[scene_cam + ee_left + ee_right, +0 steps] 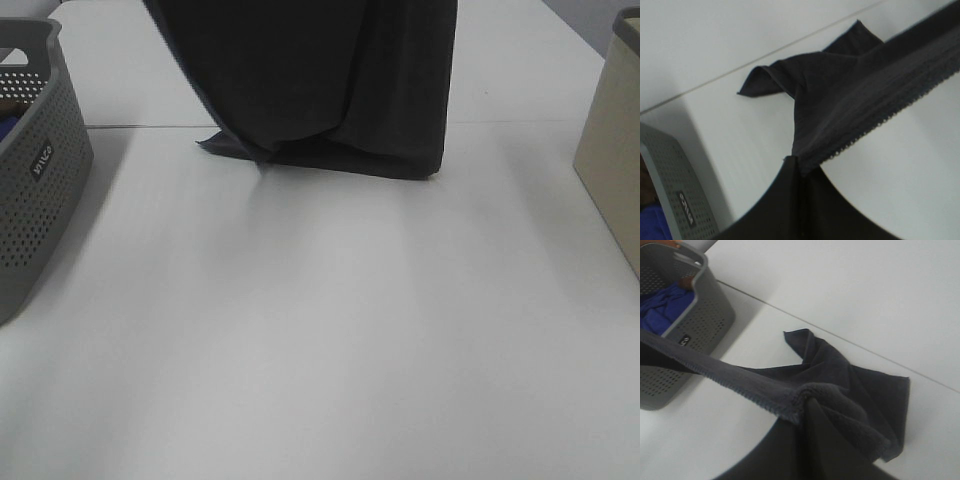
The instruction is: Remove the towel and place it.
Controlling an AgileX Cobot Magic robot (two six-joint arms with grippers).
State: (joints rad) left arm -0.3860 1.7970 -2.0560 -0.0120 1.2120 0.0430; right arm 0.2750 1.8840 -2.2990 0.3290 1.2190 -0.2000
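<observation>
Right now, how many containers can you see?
2: a grey basket at the left edge, a beige bin at the right edge; more may lie outside the view.

The towel (330, 80) is fuzzy, matt terry cloth; the basket (40, 170) perforated matt grey plastic; the desk (330, 330) smooth, white, matt.

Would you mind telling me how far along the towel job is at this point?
Done: the dark charcoal-grey terry cloth towel is out of the grey perforated plastic basket. In hand: it hangs lifted, lower end touching the white table. Left: laying it down and letting go.
</observation>
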